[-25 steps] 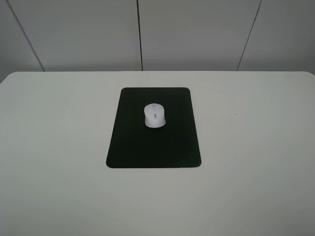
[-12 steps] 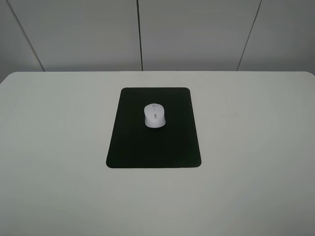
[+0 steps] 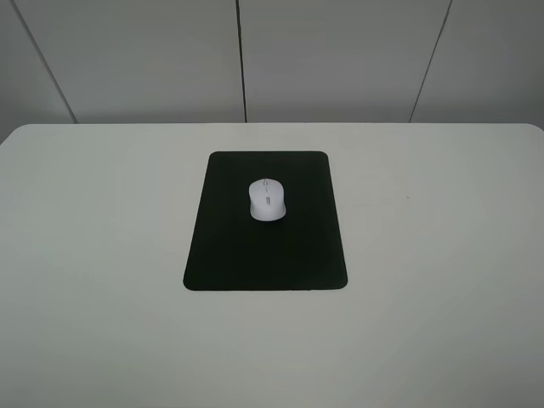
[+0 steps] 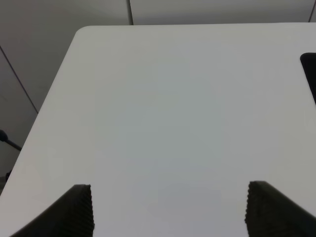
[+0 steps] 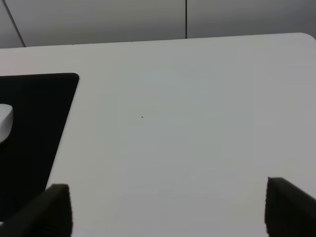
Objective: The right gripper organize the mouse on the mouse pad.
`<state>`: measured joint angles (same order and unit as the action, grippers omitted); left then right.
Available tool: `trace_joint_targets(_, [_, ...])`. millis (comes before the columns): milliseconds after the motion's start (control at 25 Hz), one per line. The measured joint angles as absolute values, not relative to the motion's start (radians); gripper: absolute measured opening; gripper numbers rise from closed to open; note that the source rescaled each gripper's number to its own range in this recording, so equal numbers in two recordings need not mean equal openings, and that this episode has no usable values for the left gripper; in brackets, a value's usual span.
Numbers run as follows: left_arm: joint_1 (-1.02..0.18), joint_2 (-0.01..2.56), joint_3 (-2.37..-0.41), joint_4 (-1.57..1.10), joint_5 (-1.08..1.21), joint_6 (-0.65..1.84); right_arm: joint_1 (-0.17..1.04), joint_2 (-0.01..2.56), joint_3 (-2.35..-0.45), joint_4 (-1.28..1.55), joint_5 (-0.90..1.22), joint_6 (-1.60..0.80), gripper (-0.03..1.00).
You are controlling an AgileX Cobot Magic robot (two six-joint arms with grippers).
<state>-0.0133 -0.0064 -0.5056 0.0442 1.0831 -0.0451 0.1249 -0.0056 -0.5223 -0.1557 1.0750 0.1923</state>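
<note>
The white mouse [image 3: 267, 200] sits on the black mouse pad [image 3: 265, 251], toward its far half, mid-table [image 3: 442, 280]. Grey wall panels [image 3: 340, 59] stand behind. The right gripper [image 5: 165, 210] and left gripper [image 4: 170, 210] both hover spread wide over bare tabletop.

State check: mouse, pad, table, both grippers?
mouse: upright, resting on the pad's far half, nothing holding it.
mouse pad: flat on the table, no curled corner visible.
table: white; bears the pad.
left gripper: open, fingers spread wide, holding nothing, above bare table.
right gripper: open, holding nothing, clear of the mouse.
</note>
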Motion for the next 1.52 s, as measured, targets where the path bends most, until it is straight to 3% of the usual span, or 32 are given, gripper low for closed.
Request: trace_joint_targets(1520, [-0.013, -0.006, -0.506, 0.044, 1.083, -0.045, 0.125, -0.006, -0.522, -0.156, 1.075, 0.191, 0.76])
